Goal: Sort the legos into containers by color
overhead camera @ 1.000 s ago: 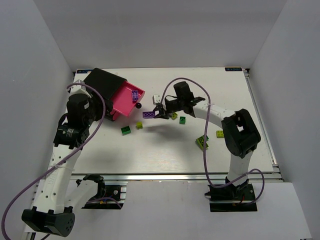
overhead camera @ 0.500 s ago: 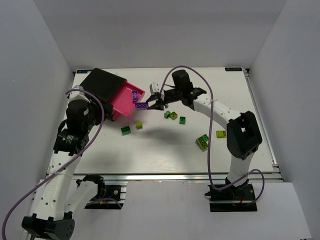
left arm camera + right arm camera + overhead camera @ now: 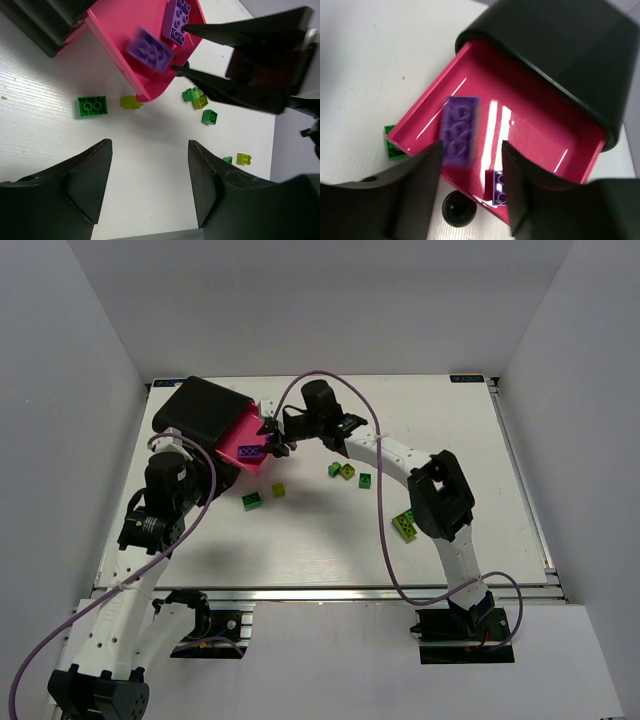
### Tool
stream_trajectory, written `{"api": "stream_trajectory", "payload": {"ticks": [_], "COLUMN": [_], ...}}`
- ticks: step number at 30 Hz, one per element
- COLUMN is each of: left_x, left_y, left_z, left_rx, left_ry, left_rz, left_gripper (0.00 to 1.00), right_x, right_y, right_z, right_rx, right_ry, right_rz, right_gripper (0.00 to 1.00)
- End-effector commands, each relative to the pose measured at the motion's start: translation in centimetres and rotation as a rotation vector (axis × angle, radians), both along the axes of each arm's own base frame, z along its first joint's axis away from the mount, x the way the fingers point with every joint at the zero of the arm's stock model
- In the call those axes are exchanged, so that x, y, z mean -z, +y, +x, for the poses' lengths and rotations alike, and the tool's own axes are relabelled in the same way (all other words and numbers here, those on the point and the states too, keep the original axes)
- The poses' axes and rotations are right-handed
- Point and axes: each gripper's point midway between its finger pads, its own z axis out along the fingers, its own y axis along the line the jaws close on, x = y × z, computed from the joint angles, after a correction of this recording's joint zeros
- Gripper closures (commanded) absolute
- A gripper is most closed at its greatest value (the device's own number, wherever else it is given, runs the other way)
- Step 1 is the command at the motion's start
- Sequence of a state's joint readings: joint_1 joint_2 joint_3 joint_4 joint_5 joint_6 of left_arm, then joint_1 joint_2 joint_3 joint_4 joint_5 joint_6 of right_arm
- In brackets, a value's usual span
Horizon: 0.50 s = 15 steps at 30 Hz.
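We see right fingers [image 3: 412, 195] parted over the pink drawer [image 3: 535, 125], blurred purple brick [image 3: 460, 131] loose above it; left fingers [image 3: 85, 182] near drawer, wide, empty.

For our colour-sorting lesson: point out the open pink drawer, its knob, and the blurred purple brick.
pink drawer [image 3: 535, 135], right wrist view, bare floor inside.
knob [image 3: 460, 209], right wrist view, middle of the black ball.
blurred purple brick [image 3: 459, 131], right wrist view, studded top face.
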<state>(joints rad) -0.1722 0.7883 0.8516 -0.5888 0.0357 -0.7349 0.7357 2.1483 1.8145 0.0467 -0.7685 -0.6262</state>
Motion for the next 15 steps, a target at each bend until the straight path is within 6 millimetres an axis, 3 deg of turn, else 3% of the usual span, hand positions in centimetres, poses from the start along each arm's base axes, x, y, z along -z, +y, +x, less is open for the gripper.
{"api": "stream_trajectory", "payload": {"ticks": [1, 4, 6, 8, 9, 12, 14, 15], "left_x": [-1.2, -0.9, -0.8, -0.8, -0.7, -0.6, -0.5, -1.1], "left_y": [-0.7, -1.2, -2.2, -3.7, -4.3, -5.8, -6.5, -6.8], "left_z": [0.5, 0.9, 1.0, 1.3, 1.3, 2.0, 2.9, 3.3], "left_rx": [0.030, 0.070, 0.136, 0.220, 0.254, 0.359, 0.404, 0.429], "left_ry": [-0.048, -0.047, -0.043, -0.038, -0.033, -0.030, -0.026, -0.045], "left_rz": [-0.030, -0.012, -0.005, -0.024, -0.023, -0.023, -0.028, -0.020], "left_gripper": [0.28, 0.31, 0.39, 0.56, 0.69, 0.85, 0.87, 0.87], "right_x": [-2.1, -2.6, -3.6, -5.8, -6.9, -10.8, -13.6, -12.9], "right_y": [0.5, 0.2, 0.2, -0.1, -0.4, -2.5, -4.4, -6.2], "right_z": [0.9, 1.5, 1.7, 2.1, 2.4, 3.9, 4.8, 6.1], "right_rx": [0.041, 0.063, 0.073, 0.102, 0.120, 0.210, 0.285, 0.348], "right_ry": [-0.038, -0.042, -0.044, -0.023, -0.007, 0.074, 0.093, 0.148], "right_rz": [0.034, 0.044, 0.060, 0.098, 0.120, 0.211, 0.277, 0.278], "right_gripper": [0.42, 0.33, 0.31, 0.32, 0.33, 0.41, 0.51, 0.56]}}
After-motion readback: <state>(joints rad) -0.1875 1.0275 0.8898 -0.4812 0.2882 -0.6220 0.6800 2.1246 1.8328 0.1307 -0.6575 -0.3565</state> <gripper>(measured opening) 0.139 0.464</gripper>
